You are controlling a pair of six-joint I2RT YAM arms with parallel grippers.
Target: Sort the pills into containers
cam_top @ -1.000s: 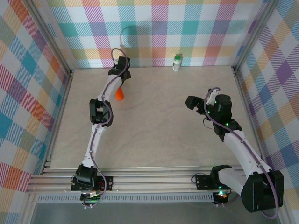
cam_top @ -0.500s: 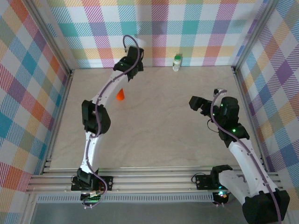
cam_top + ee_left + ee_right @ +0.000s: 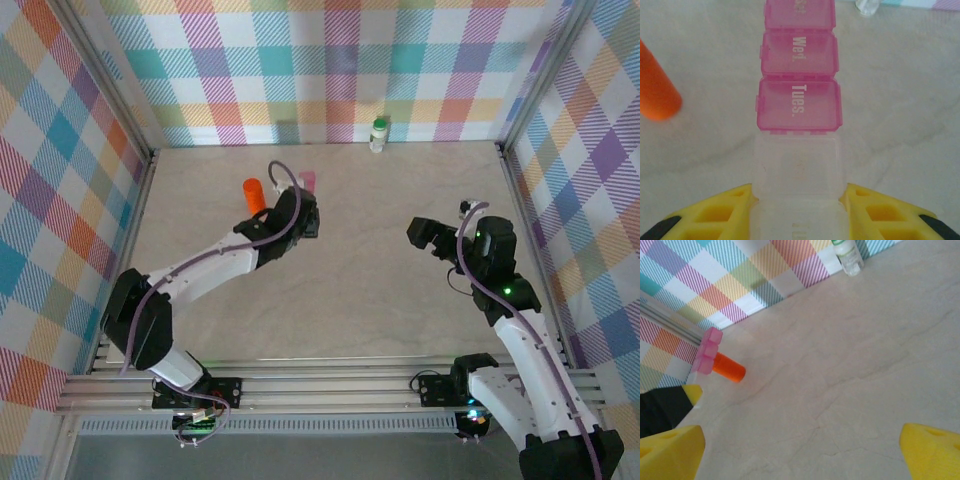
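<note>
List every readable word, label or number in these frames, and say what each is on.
"Tues." on a pink lid of the pill organizer.
"Wed." on the next pink lid.
Third pink lid: print cut off by the frame.
Clear lid: faint print, unreadable.
White bottle: label too blurred.

Top external: high, behind the arms, looking down on the whole worktop (image 3: 360, 290), back wall (image 3: 330, 70) at top. Left wrist: very close, low, facing along pink weekly pill organizer (image 3: 799, 102). Right wrist: farther off, angled across worktop toward back-left. All three share organizer and orange vial (image 3: 729, 367). Top and right wrist share green-capped white bottle (image 3: 378, 133).
</note>
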